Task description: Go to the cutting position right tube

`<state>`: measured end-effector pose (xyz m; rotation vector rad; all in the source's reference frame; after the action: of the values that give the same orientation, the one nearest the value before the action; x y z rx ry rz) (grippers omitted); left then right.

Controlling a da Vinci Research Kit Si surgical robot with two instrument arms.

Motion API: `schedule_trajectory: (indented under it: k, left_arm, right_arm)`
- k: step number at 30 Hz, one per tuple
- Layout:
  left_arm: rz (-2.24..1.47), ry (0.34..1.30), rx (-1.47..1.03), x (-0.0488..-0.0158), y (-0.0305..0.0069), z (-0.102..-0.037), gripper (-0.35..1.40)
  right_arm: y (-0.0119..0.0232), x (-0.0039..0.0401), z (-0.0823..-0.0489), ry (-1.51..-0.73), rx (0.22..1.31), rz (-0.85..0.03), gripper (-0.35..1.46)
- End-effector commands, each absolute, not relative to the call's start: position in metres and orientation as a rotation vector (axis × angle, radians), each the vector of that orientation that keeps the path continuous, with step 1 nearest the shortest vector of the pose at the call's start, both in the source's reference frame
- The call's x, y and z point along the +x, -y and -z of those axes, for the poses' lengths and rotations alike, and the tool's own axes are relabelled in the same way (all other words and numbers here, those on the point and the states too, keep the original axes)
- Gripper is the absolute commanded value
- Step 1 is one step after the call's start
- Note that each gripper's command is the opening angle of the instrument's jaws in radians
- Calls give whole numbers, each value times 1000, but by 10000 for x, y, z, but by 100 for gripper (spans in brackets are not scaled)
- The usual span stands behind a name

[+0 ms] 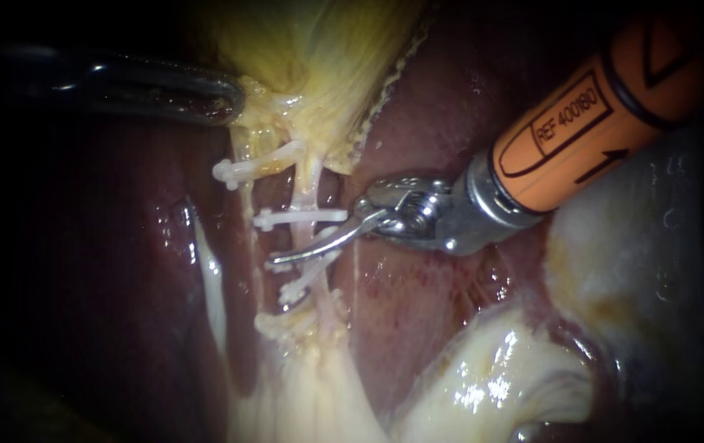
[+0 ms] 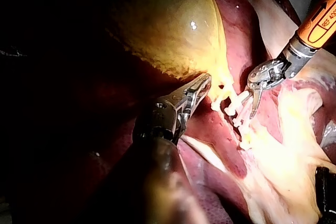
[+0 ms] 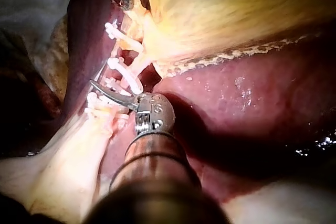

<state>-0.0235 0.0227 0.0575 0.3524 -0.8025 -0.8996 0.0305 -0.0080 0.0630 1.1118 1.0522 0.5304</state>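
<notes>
The right tube (image 1: 309, 193) runs down from the yellow gallbladder (image 1: 319, 57), with white clips (image 1: 299, 217) above and below (image 1: 307, 280) the stretch in between. My right instrument (image 1: 278, 285) comes in from the upper right on an orange shaft. One curved blade lies across the right tube between those clips. A dark metal tip shows lower down, so a gap stands between the blades. My left instrument (image 1: 221, 97) has its jaws shut on the gallbladder's neck and holds it up. The left tube (image 1: 245, 197) carries a clip (image 1: 258, 170).
Dark red liver (image 1: 426, 115) lies behind and around the tubes. Pale fatty tissue (image 1: 483, 369) bulges at the lower right. In the left wrist view my left instrument (image 2: 202, 87) sits close beside the clips (image 2: 231, 106), with my right instrument (image 2: 254, 113) just past them.
</notes>
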Motion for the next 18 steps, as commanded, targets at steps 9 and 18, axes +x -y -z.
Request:
schedule_trajectory:
  k: [9,18]
  left_arm:
    - [900,802,352,-235,-227,-575,-35]
    - [900,802,352,-234,-227,-575,-35]
  right_arm:
    - [72,280,-619,-1052,1126,-524,143]
    - [68,273,-617,-1052,1131,-522,142]
